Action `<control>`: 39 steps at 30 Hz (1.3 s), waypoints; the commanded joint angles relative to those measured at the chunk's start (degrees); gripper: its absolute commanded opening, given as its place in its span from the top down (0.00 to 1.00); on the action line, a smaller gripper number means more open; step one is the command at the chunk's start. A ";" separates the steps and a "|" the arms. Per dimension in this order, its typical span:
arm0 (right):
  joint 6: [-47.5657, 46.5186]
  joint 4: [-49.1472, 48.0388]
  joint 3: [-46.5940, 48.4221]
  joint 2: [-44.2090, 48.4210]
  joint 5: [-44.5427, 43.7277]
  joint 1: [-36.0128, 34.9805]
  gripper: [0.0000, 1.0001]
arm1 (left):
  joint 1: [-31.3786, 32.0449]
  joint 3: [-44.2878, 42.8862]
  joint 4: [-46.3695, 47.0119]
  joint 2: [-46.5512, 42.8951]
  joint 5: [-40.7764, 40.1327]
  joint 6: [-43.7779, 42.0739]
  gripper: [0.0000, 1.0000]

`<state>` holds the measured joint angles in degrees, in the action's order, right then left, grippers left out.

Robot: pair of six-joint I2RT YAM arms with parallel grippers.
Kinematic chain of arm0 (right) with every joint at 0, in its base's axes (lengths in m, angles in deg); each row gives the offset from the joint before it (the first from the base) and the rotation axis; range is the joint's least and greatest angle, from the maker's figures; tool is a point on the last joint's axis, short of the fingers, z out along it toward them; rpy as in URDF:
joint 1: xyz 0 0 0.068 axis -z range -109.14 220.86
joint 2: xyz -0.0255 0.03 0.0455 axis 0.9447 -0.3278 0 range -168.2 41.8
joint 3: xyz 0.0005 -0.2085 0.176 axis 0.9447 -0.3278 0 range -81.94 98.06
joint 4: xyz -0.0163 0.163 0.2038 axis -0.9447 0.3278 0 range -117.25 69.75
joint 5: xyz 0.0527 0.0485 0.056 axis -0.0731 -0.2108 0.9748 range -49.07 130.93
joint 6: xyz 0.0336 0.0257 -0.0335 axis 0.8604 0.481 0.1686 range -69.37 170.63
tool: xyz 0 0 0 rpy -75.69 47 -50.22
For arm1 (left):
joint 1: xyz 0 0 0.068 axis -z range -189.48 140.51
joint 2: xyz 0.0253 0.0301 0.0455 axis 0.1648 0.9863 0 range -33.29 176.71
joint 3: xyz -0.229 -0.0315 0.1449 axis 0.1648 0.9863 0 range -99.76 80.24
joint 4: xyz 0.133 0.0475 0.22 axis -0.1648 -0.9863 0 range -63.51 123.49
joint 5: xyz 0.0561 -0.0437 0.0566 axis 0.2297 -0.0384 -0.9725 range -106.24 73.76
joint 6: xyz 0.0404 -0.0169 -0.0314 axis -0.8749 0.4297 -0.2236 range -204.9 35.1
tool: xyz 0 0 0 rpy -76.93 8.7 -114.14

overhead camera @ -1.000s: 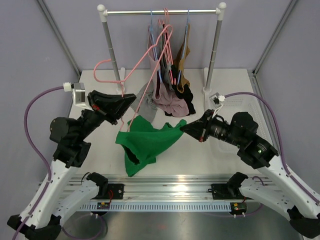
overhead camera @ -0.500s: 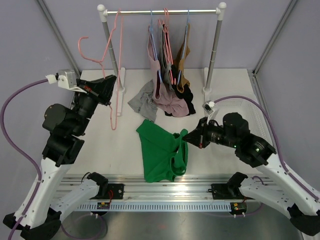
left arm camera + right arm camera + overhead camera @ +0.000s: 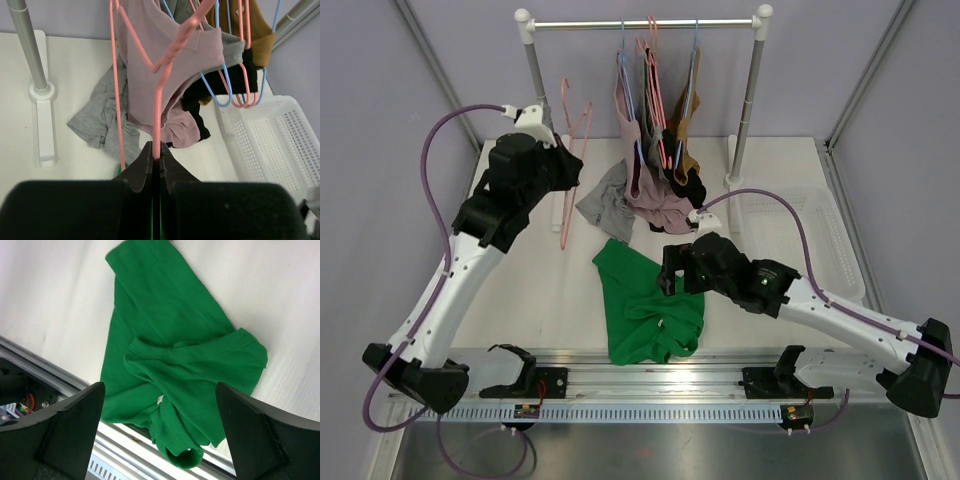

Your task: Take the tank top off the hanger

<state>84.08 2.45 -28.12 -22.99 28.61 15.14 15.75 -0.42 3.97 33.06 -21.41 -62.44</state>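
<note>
My left gripper (image 3: 156, 151) is clamped shut on the thin wire of a bare pink hanger (image 3: 158, 95); the hanger stands up tilted from my fingertips, just beside the left post of the clothes rack (image 3: 534, 75), and nothing hangs on it.

The green tank top (image 3: 642, 305) is off the hanger; it lies crumpled flat on the white table (image 3: 520, 290), near the front edge and between my two arms; one part is folded over itself into a thick ridge.

My right gripper (image 3: 159, 385) hangs over the upper right part of the tank top with its two dark fingers (image 3: 65, 430) spread wide apart; they hold nothing; I cannot tell whether they touch the cloth.

Behind the tank top, a grey garment (image 3: 97, 122) lies in a heap on the table at the foot of the rack; a mauve top (image 3: 150, 55) and several darker clothes hang from pink and blue hangers on the rail above it.

A white basket (image 3: 815, 235) sits on the table at the right, beyond my right arm.
</note>
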 commanded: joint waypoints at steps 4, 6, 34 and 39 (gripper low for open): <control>1.35 -3.50 -3.37 8.26 -2.10 -0.44 0.01 | -3.70 -17.12 -0.28 9.31 4.90 -0.31 1.00; 2.05 -4.38 -5.73 11.25 -1.31 -0.44 0.00 | -5.10 -21.79 -1.33 14.58 7.10 -0.92 1.00; -1.27 -2.53 -9.70 16.38 5.02 -0.44 0.01 | -14.07 -53.99 -6.69 41.15 12.82 -3.47 0.53; -3.92 -4.64 -7.07 5.24 5.11 -0.44 0.01 | -13.98 -53.02 -9.58 33.96 11.41 -3.83 0.01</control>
<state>83.20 0.24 -38.33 -12.63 33.24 15.07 1.74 -53.07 -5.47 75.88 -9.21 -65.63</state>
